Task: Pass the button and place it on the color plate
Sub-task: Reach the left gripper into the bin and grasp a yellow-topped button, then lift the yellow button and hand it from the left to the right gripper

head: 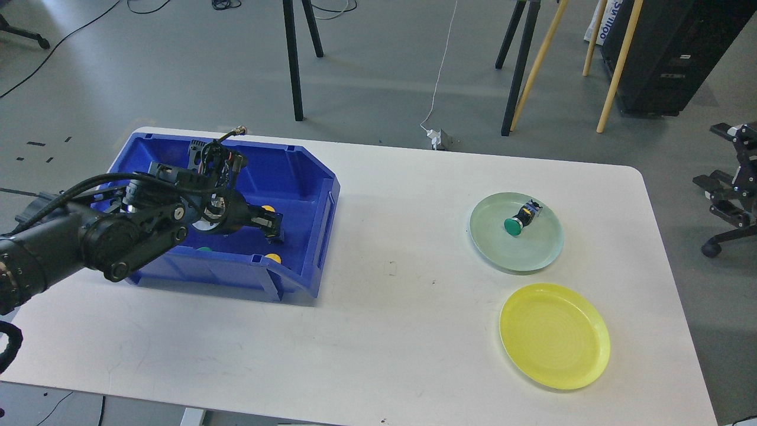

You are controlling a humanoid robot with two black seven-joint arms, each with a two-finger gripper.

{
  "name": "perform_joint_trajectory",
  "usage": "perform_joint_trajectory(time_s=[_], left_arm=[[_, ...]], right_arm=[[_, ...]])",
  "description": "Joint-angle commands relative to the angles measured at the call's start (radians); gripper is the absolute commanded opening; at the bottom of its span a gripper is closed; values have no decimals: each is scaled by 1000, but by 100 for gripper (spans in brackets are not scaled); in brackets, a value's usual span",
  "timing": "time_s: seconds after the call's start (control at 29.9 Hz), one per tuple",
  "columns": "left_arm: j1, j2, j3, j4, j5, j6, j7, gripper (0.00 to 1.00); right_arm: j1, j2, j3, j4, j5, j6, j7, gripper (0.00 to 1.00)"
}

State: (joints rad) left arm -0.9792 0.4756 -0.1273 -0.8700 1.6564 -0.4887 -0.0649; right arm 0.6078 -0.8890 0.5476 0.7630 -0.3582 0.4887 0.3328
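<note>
The left tool (pixel 273 226) reaches down inside the blue bin (pixel 307 177) on the left of the table (pixel 384 307); whether its fingers are apart or together cannot be told. Yellow buttons (pixel 272 257) lie just beside it. Far right, a green button (pixel 519 220) rests on the green plate (pixel 544 251); the yellow plate (pixel 555 336) sits nearer.
</note>
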Motion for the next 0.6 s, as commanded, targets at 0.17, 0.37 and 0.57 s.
perform_joint_trajectory(time_s=[0.17,0.37,0.57], left_arm=[[1,257,-149,-259,-67,0,-21,23],[-1,340,-270,-337,-318,0,-26,23],[-10,308,-469,-322,-575,0,-15,24]], right_arm=[[20,56,0,-4,-2,-19,-3,99],[72,108,2,1,-1,-47,-5,99],[151,165,14,4,4,-68,-3,98]])
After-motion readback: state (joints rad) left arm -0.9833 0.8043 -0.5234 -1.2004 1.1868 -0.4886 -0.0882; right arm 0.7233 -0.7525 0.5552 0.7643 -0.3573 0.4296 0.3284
